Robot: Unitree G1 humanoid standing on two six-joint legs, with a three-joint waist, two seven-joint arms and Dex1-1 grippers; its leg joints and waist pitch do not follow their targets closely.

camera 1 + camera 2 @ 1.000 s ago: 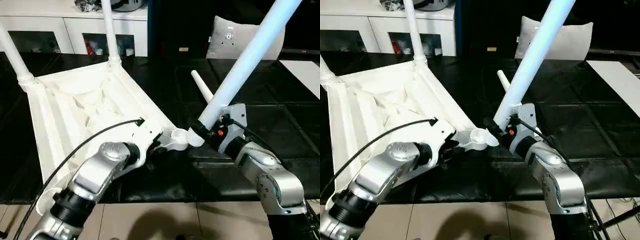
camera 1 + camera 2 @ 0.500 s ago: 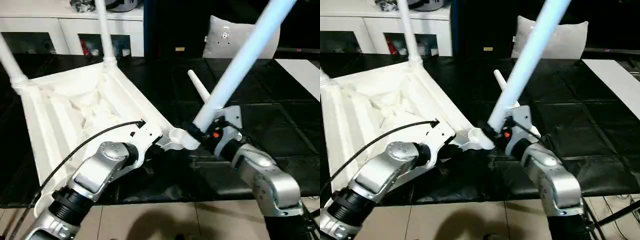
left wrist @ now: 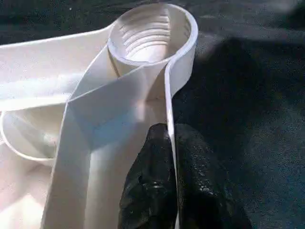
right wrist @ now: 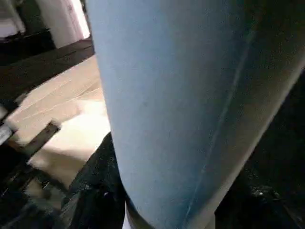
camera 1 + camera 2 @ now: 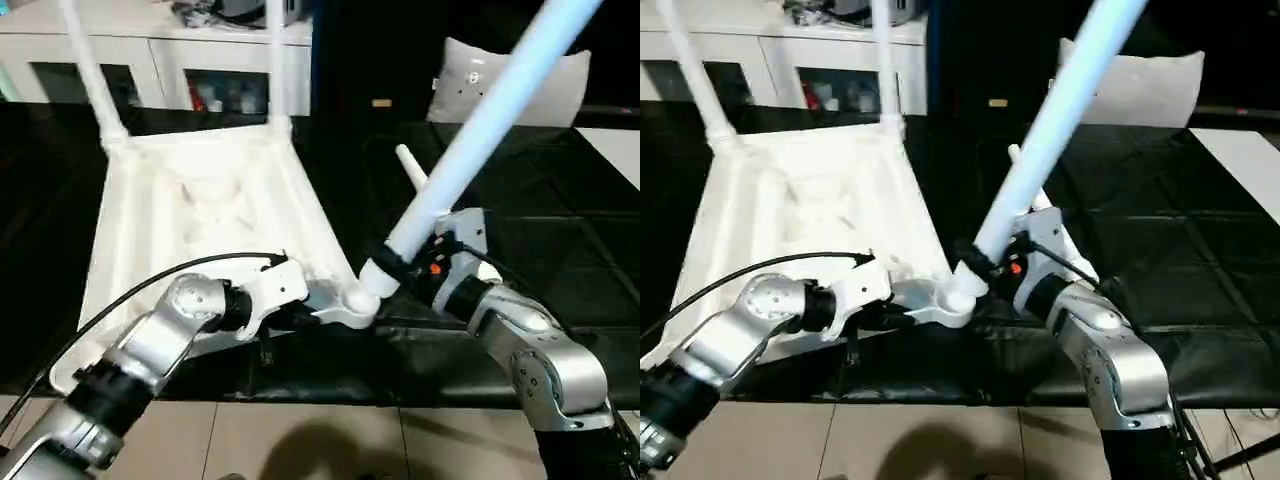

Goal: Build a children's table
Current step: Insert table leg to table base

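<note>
A: What is closest to us?

B: The robot's two silver arms. The left hand [image 3: 171, 157] has its two black fingers [image 3: 152, 191] pinched tight on the thin white rim of the white square plastic table top [image 5: 200, 210], just behind the round corner socket [image 3: 152, 31]. One finger is inside the rim and one is outside.

A: And the right hand?

B: The right hand [image 5: 400, 268] is closed around the thick bottom end of a long white plastic tube leg [image 5: 480, 130]. It holds that leg. The leg leans up and away, past the top of the picture.

A: Where is the end of the leg?

B: Right at the near corner socket [image 5: 350, 300] of the table top. It looks like it touches the socket. I cannot tell if it is inside.

A: How does the table top lie?

B: Upside down on the black surface [image 5: 560, 200], ribs facing up. Its near corner is beside the two hands.

A: What is farther back?

B: Another white leg [image 5: 412, 170] lies on the black surface behind the right hand. Two more white legs, one on the far left [image 5: 90, 70] and one on the far right [image 5: 278, 70], stand up from the far corners of the table top.

A: And at the very back?

B: A grey-white cushion [image 5: 470, 75] and a white cabinet [image 5: 150, 50].
</note>
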